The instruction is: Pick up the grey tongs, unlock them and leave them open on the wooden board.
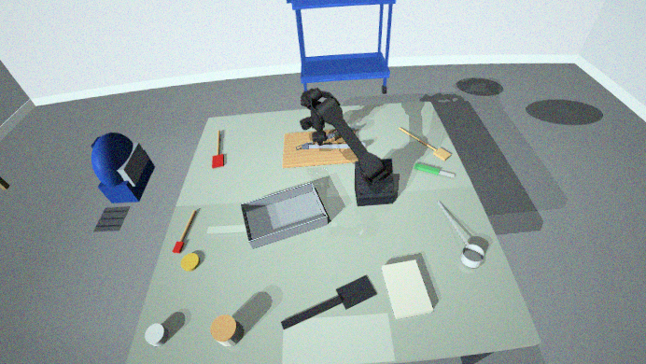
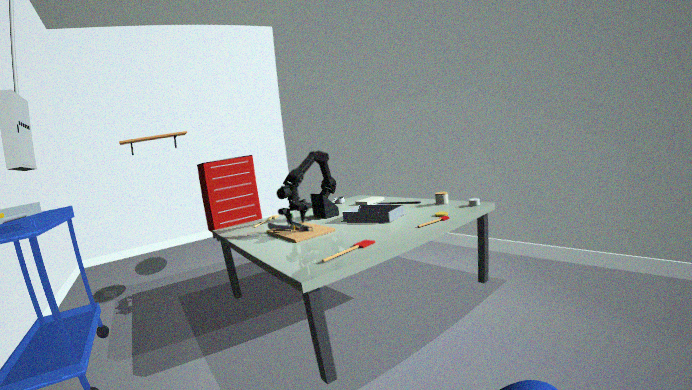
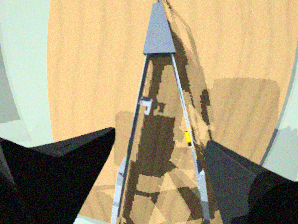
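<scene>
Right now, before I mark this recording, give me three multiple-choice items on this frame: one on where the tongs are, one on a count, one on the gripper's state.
1. Where do the grey tongs lie?
A. across the roasting tin
B. on the wooden board
C. on the blue cart

2. How many red-headed tools lie on the table?
A. one
B. two
C. four

3. How does the gripper stand?
A. shut on the tongs
B. shut on nothing
C. open, holding nothing

Answers:
1 B, the tongs rest spread in a V on the wooden board, and the roasting tin holds none.
2 B, one left of the board, another left of the tin.
3 C, its fingers stand apart on either side of the arms.
</scene>
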